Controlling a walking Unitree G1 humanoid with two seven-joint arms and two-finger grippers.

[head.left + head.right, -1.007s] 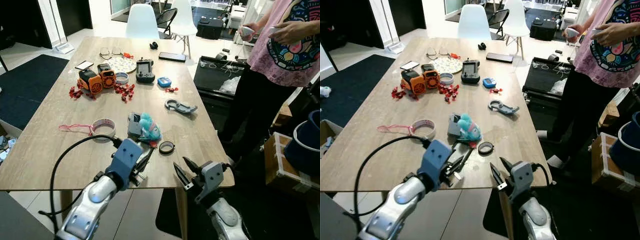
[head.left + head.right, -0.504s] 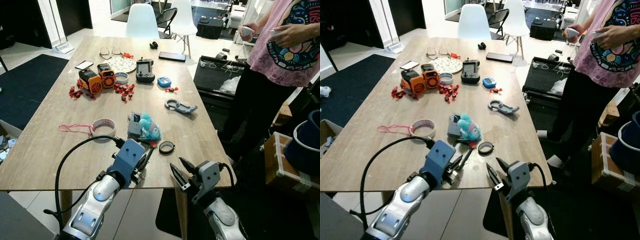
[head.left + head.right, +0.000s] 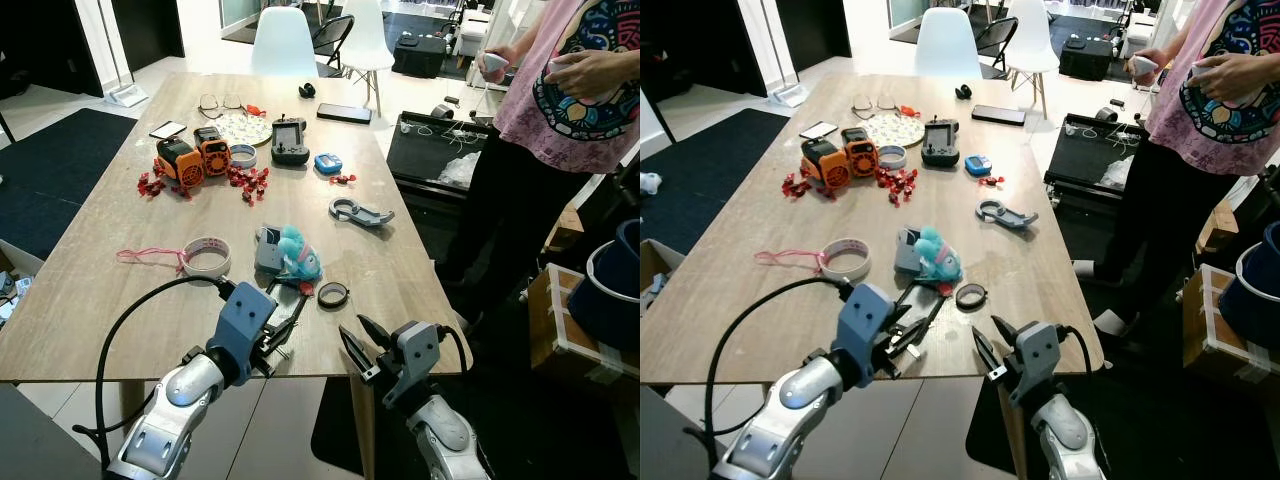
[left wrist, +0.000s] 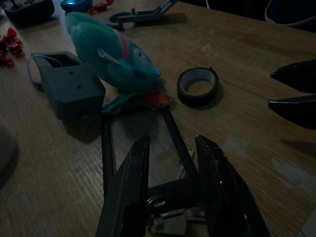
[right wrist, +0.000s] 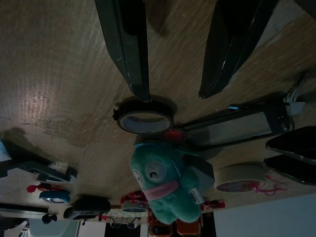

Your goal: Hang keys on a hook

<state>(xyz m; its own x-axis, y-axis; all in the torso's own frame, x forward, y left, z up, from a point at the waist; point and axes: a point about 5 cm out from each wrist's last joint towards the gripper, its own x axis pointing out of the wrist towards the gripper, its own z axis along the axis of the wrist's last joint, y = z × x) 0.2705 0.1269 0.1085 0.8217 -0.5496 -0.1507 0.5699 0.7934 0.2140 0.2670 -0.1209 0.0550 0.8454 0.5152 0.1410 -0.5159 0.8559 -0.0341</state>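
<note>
Keys (image 4: 170, 222) nearest, strap (image 4: 140, 143) toward plush (image 4: 113, 54)

Bright sharp head views, dim wrists.

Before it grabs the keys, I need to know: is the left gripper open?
Open: left gripper shows a gap between its fingers, straddling the black strap.

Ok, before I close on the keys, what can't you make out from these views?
- Keys: left wrist view is dark, and the left gripper fingers cover part of them; how many is unclear.
- Hook: no hook can be picked out.
- Person: cut off by the eye views' top and right edges.
- Items at the table's far end: too small to make out fine detail.
</note>
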